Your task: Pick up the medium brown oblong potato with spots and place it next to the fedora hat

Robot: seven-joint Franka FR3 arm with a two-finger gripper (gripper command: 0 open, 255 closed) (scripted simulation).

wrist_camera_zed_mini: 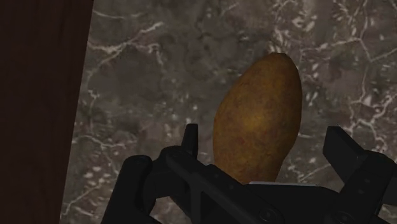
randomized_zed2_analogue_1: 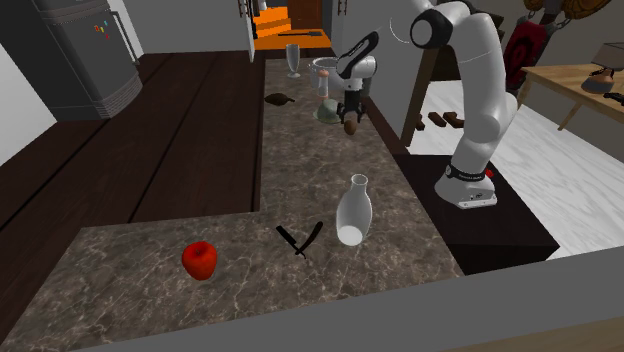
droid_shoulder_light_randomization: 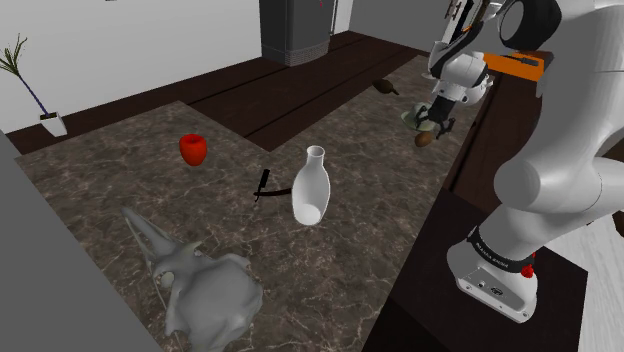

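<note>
In the shoulder view, your gripper (droid_shoulder_light_randomization: 433, 127) sits right over the brown potato (droid_shoulder_light_randomization: 425, 139), near the edge of the counter (droid_shoulder_light_randomization: 330, 250). The second exterior view agrees. In the wrist view the fingers (wrist_camera_zed_mini: 191, 137) straddle it, open, with counter showing beside one. Centre first, then close across its narrow width.

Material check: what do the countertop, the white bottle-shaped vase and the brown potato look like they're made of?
Dark countertop: polished stone, likely marble, judging by the white veining. White narrow-necked vase: smooth with a faint sheen, maybe ceramic; the plain render leaves it open. Brown oblong potato: matte, mottled organic skin with darker patches.
</note>
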